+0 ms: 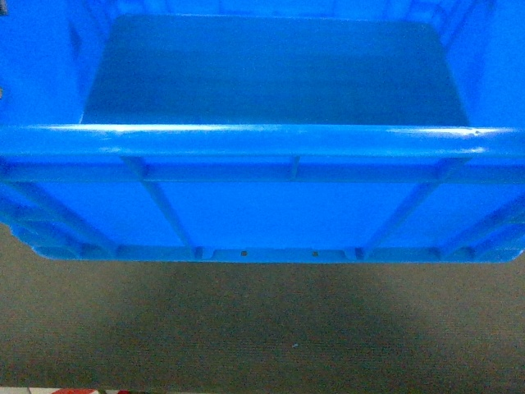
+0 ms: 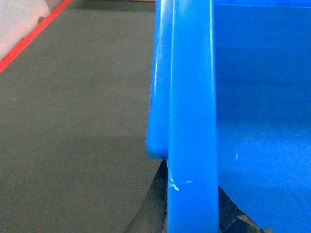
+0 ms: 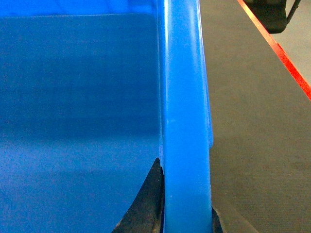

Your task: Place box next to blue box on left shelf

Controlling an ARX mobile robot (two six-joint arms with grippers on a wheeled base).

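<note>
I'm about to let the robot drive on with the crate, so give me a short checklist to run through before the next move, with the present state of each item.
1. Left gripper on the box: dark fingers sit either side of the rim. Ok.
2. Right gripper on the opposite rim: fingers straddle it likewise. Ok.
3. Box level: near rim runs roughly horizontal in the head view. Ok.
4. Box empty: floor of the box shows bare. Ok.
5. Box lifted off the grey carpet: shadow below suggests so, but contact is not visible. Cannot tell.
6. Left shelf and the other blue box in sight: neither appears in any view. Not ok.
</note>
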